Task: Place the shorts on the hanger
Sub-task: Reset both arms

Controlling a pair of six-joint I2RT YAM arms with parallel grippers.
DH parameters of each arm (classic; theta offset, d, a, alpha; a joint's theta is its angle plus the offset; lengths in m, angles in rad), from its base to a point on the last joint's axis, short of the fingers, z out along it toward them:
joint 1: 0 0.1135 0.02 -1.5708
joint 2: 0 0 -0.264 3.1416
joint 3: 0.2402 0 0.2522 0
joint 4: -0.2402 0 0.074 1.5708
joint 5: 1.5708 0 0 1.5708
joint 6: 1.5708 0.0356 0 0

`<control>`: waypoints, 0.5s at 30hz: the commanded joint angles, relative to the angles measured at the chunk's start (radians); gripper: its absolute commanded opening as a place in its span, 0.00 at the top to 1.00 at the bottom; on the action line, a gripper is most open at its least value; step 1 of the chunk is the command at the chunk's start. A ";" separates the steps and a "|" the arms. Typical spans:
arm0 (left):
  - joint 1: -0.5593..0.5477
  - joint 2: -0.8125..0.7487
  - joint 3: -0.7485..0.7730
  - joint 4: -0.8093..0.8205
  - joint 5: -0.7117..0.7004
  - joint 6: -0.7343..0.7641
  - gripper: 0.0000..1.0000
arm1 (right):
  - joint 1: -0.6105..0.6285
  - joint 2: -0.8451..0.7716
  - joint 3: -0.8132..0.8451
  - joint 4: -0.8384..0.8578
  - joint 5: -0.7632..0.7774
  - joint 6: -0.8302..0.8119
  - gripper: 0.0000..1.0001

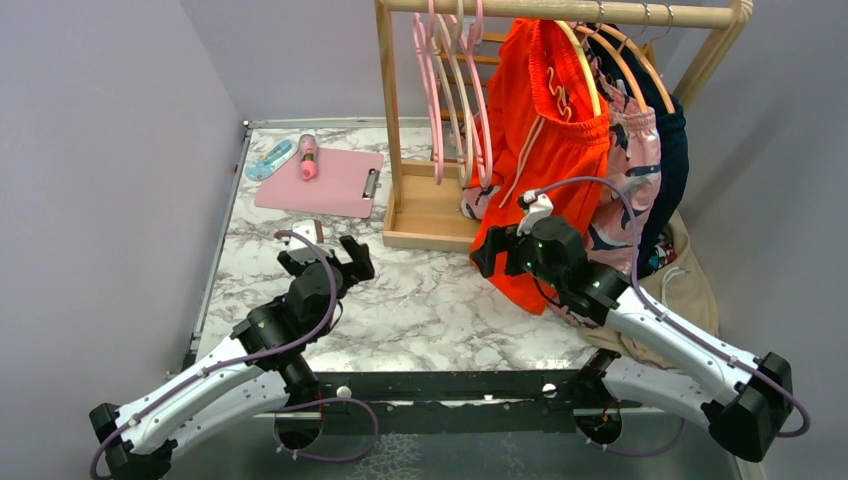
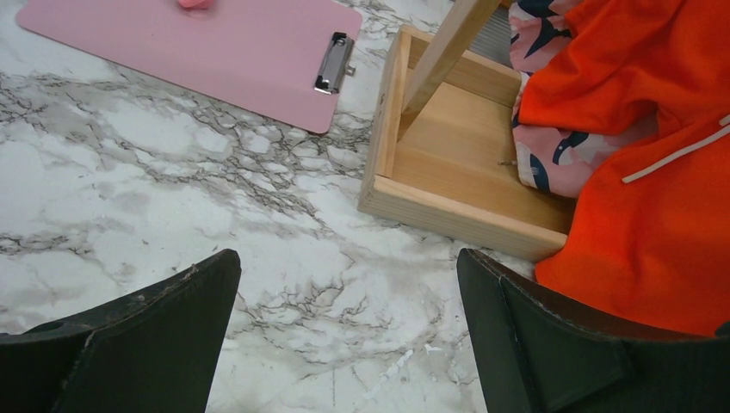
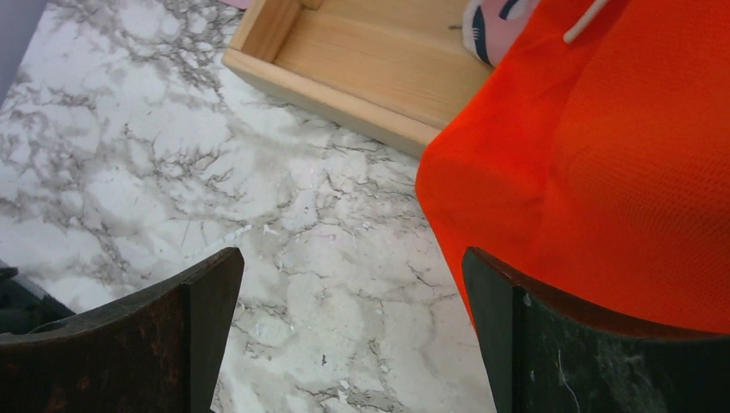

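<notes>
Two arms: both reach from the near edge over the marble bench (image 1: 420, 310), the left toward its middle and the right toward the clothes rack.
Left gripper (image 1: 350, 262): jaws wide, nothing between them. It is high over bare marble, well apart from the shorts. Its wrist view shows only marble between the two dark fingers (image 2: 129, 344).
Right gripper (image 1: 488, 255): jaws wide, holding nothing, just beside the lower edge of the shorts. In its wrist view the orange fabric comes right up to one finger (image 3: 603, 353); whether they touch cannot be told.
Shorts (image 1: 540, 150): bright orange-red, hanging on the rack. The waistband is up near the rail and the white drawstring (image 1: 520, 175) trails down the front. The lower edge reaches the bench just beside the rack's base.
Hanger (image 1: 585, 70): thin and pale yellow, up at the rail. One curved arm shows across the top of the shorts, which drape over it.
Rack (image 1: 560, 12): a wooden rail on posts above a shallow wooden base tray (image 1: 425, 215) at the far side of the bench.
Pink hangers (image 1: 450, 90): bare on the rail, left of the shorts.
Other garments: pink shark-print shorts (image 1: 630, 170) and a navy piece (image 1: 675, 150) hang right of the shorts. A beige garment (image 1: 695, 275) lies below them.
Clipboard (image 1: 320, 180): pink, flat on the far left of the bench, with a pink tube (image 1: 308, 157) on it.
</notes>
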 commanded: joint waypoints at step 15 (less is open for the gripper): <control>0.002 0.021 0.049 -0.007 0.009 0.046 0.01 | 0.003 -0.035 -0.081 0.102 0.019 0.055 0.00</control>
